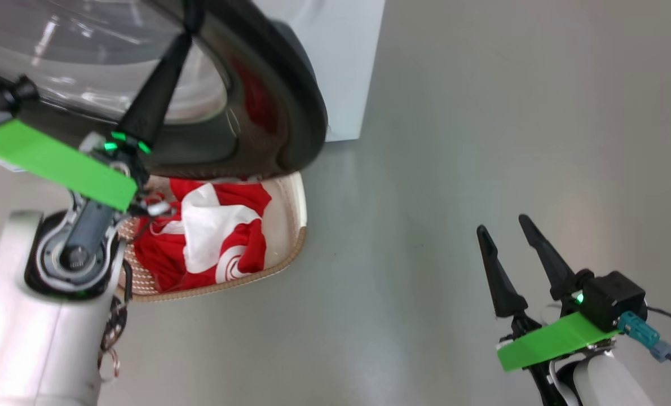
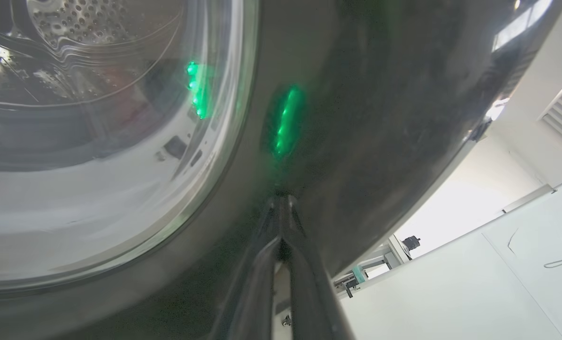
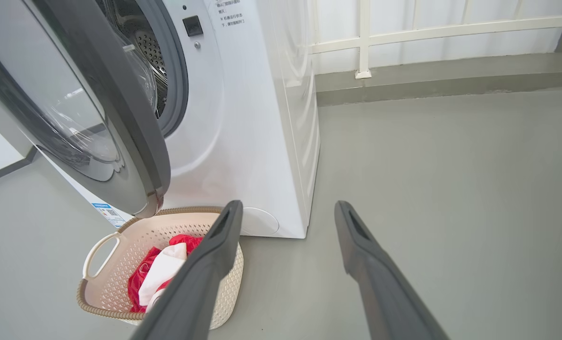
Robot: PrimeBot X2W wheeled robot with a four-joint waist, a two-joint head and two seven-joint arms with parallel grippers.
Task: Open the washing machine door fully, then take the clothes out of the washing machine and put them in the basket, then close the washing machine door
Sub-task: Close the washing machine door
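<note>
Since the red and white clothes (image 1: 211, 237) are already lying heaped in the basket (image 1: 293, 248) at the lower left of the head view, the job is, by my reckoning, coming down to shutting the door. The left gripper (image 2: 281, 198) is pressing its two fingers tight together, holding nothing, with the tips seemingly touching the glossy black rim of the washing machine door (image 3: 120, 108), a blunt point suited to pushing. The right gripper (image 3: 285, 210) is hanging wide apart and empty over grey floor (image 1: 454, 141) at the lower right, probably to stay out of the door's swing. The door is standing part open, jutting above the basket, its bulging clear glass catching green glints, with the white washing machine (image 3: 243, 118) behind.
</note>
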